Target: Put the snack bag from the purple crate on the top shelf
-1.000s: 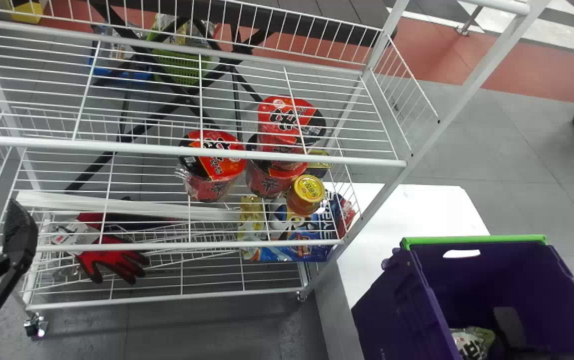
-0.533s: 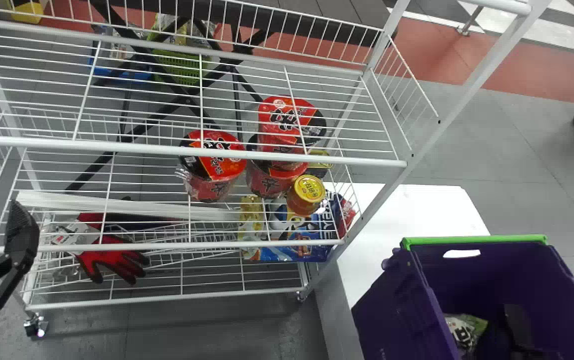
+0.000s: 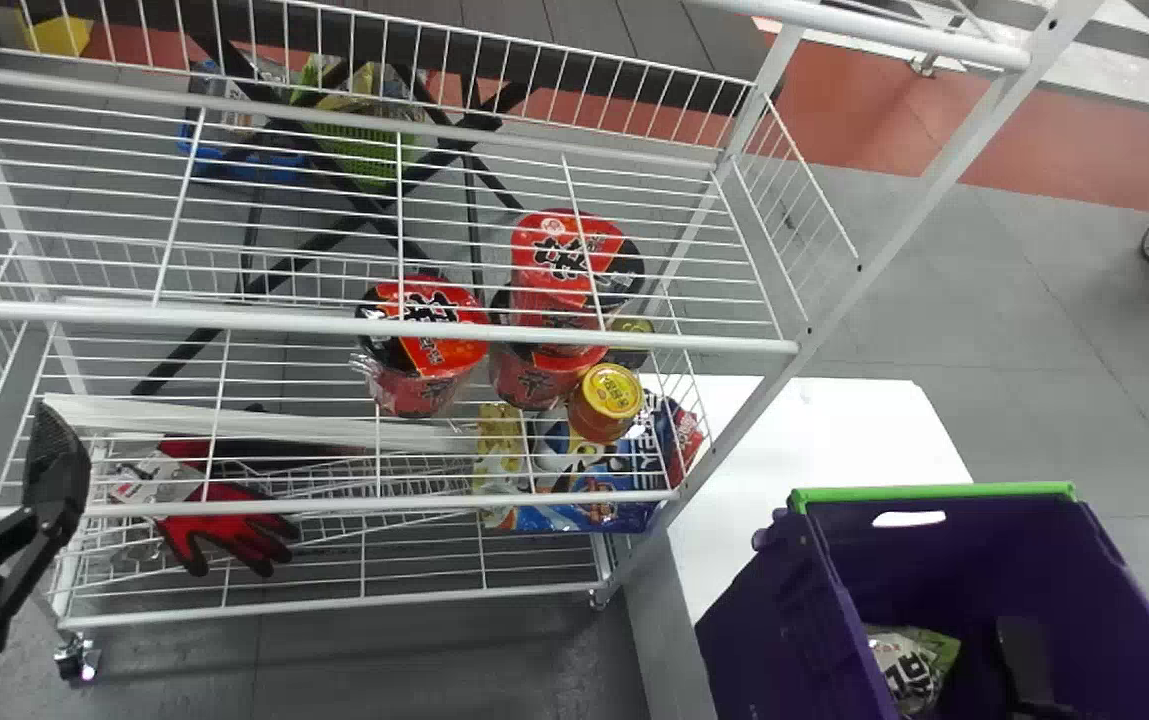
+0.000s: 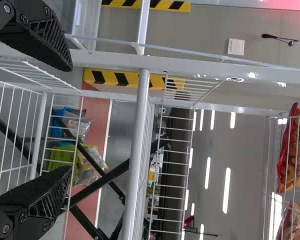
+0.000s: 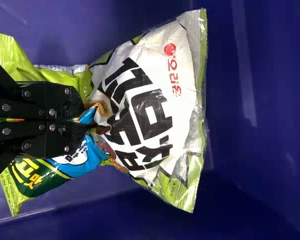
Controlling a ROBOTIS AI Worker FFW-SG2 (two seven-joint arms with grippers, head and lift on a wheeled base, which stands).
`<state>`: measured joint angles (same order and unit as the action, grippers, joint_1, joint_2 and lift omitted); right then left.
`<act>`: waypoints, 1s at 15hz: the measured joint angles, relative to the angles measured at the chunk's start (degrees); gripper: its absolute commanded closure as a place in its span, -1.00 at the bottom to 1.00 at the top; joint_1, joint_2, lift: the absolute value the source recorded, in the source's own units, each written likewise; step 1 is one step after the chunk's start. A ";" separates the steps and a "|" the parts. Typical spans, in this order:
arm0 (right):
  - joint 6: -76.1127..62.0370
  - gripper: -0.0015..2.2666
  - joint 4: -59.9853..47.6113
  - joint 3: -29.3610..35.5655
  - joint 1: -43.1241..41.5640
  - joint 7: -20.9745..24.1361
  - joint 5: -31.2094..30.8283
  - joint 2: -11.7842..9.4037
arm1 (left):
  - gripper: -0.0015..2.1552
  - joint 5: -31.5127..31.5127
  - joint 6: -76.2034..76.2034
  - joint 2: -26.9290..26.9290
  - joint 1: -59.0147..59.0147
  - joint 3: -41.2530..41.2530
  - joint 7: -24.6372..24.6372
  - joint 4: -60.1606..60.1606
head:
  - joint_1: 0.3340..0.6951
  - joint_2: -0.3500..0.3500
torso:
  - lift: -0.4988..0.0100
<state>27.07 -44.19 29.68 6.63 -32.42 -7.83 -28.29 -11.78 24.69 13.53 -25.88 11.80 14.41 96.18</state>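
Observation:
The purple crate (image 3: pixel 964 540) stands at the lower right in the head view, my right gripper (image 3: pixel 1024 665) reaching down inside it beside the green-and-white snack bag (image 3: pixel 909 665). In the right wrist view the right gripper (image 5: pixel 90 122) is shut on the middle of the snack bag (image 5: pixel 150 100), which bulges out around its fingertips. My left gripper (image 3: pixel 56 465) is held by the rack's left front side; in the left wrist view the left gripper (image 4: pixel 70 118) is open with nothing between its fingers. A higher shelf (image 4: pixel 270 180) there carries red snack bags (image 4: pixel 292 150).
Lower rack tiers hold red noodle cups (image 3: pixel 422 350), a yellow-lidded jar (image 3: pixel 606 400), a blue packet (image 3: pixel 584 510) and red gloves (image 3: pixel 234 525). The white rack post (image 3: pixel 894 240) rises between the shelves and the crate, which stands by a white surface (image 3: pixel 804 430).
The head view has shifted slightly. In the crate, the snack bag shows a little farther left and more of it is visible. The left arm shows little change.

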 measured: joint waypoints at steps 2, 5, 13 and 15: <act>3.57 0.98 -0.84 0.50 -0.25 0.20 0.18 -0.08 | -0.88 0.00 -0.10 0.00 0.03 -0.05 0.00 -0.02 | 1.00 -1.00 | -0.61; 5.96 0.98 -1.40 1.01 -0.47 0.26 0.76 -0.18 | -0.88 0.00 -0.34 0.02 -0.01 -0.11 0.00 0.25 | 1.00 -1.00 | -0.56; 18.16 0.98 -15.85 4.17 6.73 -0.92 6.62 3.20 | -0.88 1.02 -3.06 0.65 -1.84 -0.43 0.09 3.51 | 1.00 -1.00 | -0.44; 19.91 0.98 -20.65 6.00 9.35 -1.65 8.13 4.76 | -0.88 1.54 -3.96 0.83 -2.65 -0.53 0.09 4.74 | 1.00 -1.00 | -0.41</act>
<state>46.98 -64.84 35.68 15.98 -34.08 0.30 -23.53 -10.24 20.73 14.36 -28.53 11.27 14.50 100.92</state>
